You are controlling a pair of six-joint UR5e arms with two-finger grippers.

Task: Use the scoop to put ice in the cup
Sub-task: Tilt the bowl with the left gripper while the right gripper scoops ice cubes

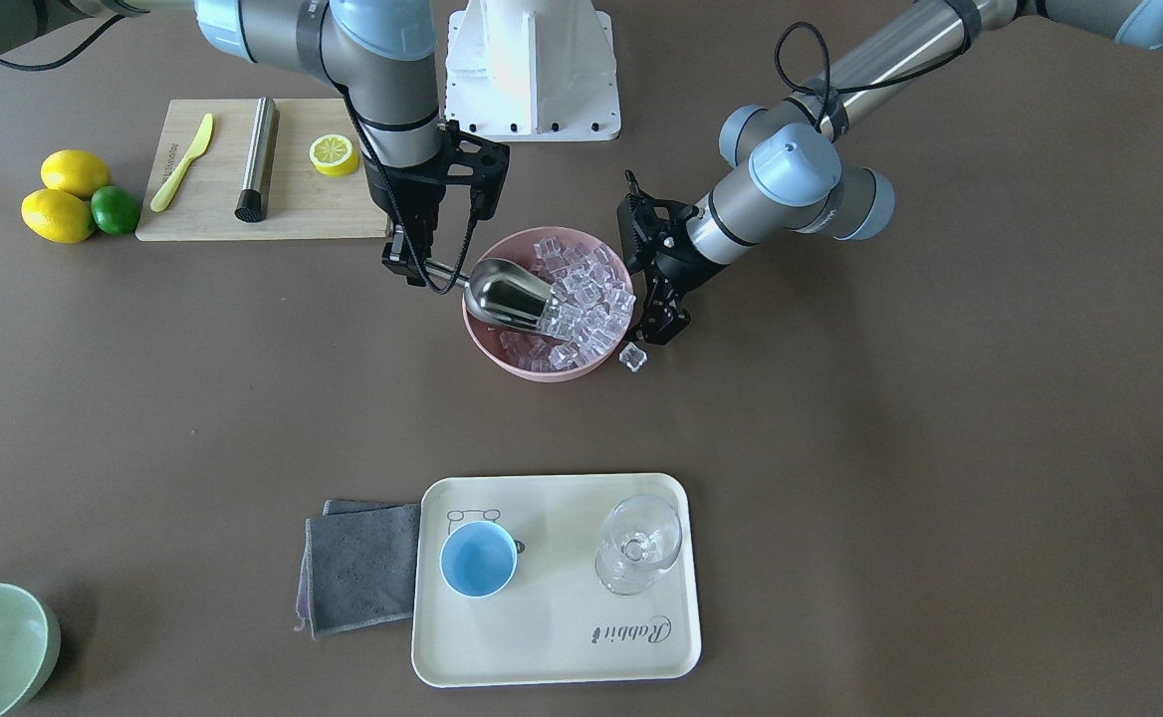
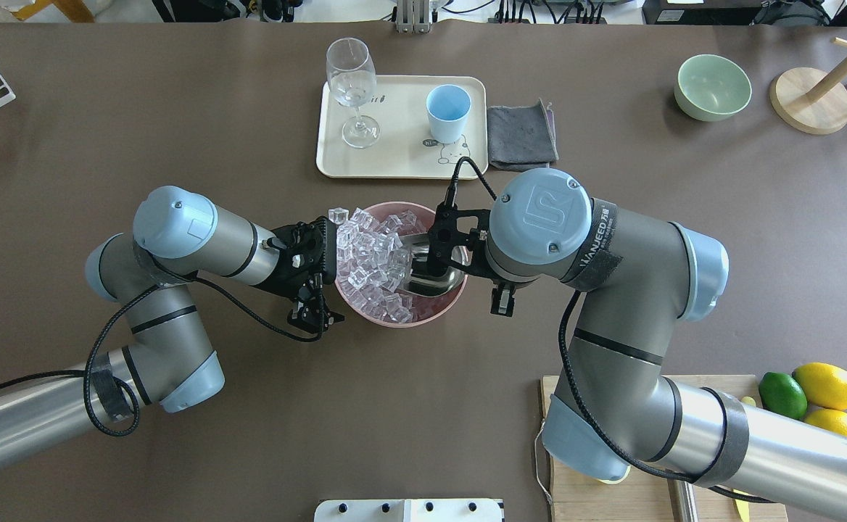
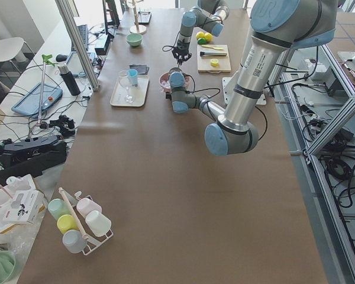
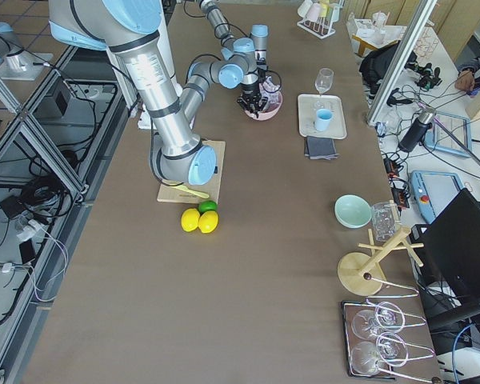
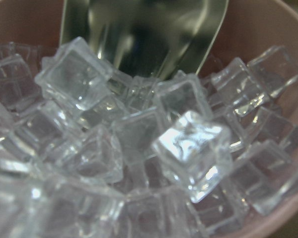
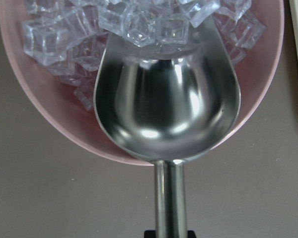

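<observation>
Inside the round pink bowl (image 1: 532, 370), the shiny silver metal scoop (image 1: 508, 295) noses into the heap of small clear ice cubes (image 1: 591, 299), its trough not yet filled. Its short handle is clamped in the right claw (image 1: 410, 263), a sound hold on stiff steel; the cubes look slick and apt to skitter. Just beside the bowl's rim, opposite the scoop, sits the left claw (image 1: 659, 321) — its fingers spread wide. The small light-blue cup (image 1: 479, 559) stands well apart from the bowl.

Right pincer (image 1: 410, 265) clamped, left pincer (image 1: 661, 324) angled down, arms converging.
</observation>
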